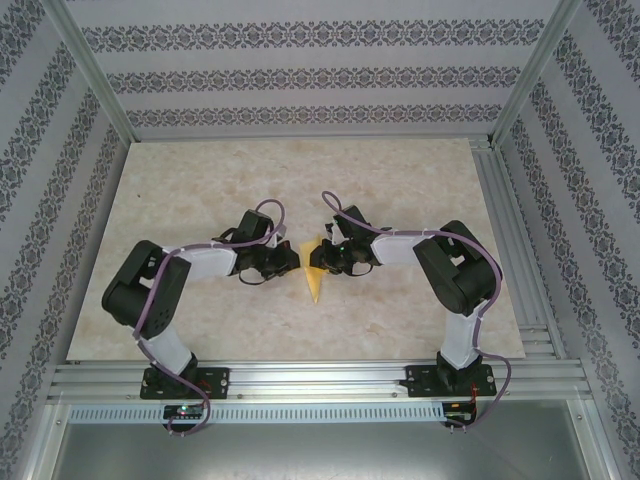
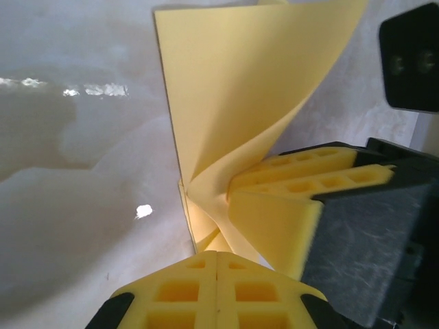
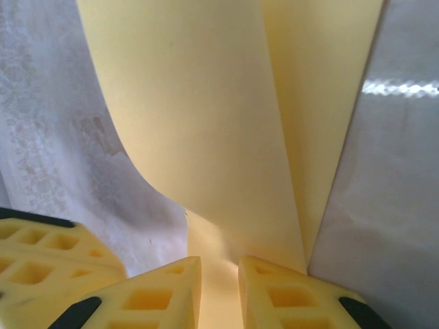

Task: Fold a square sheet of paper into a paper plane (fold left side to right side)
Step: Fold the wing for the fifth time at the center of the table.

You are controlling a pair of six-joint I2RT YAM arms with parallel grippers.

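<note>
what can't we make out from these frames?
- Paper fold shape: tiny in top view, with the left gripper and right gripper covering its middle.
- Paper's far edge: cut off by the frame top in both wrist views.
- Paper's lower end: hidden by the shut left gripper's pads, left wrist view.

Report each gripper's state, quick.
Left gripper: closed, empty, beside the folded paper.
Right gripper: slightly open, the paper running through the gap between its fingertips, not clamped.
</note>
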